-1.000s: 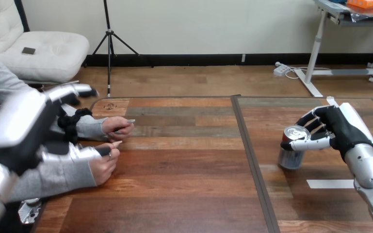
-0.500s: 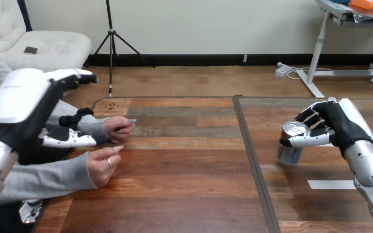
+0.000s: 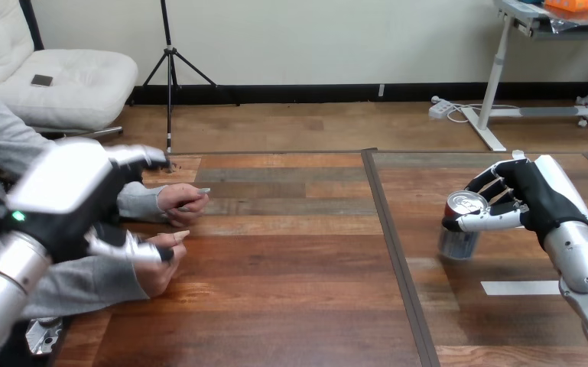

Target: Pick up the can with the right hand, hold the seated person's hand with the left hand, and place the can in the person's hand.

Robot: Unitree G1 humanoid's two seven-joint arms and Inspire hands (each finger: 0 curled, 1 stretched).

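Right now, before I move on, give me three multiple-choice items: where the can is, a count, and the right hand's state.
1. On the table, the can is at the: A) left side; B) right side; C) middle.
2. The person's hands on the table: A) none; B) one; C) two.
3. The right hand is: A) open; B) shut, empty; C) shut on the can.
Answers: 1 B, it is far right, in that hand. 2 C, both lie at the left. 3 C, fingers and thumb curl round it.
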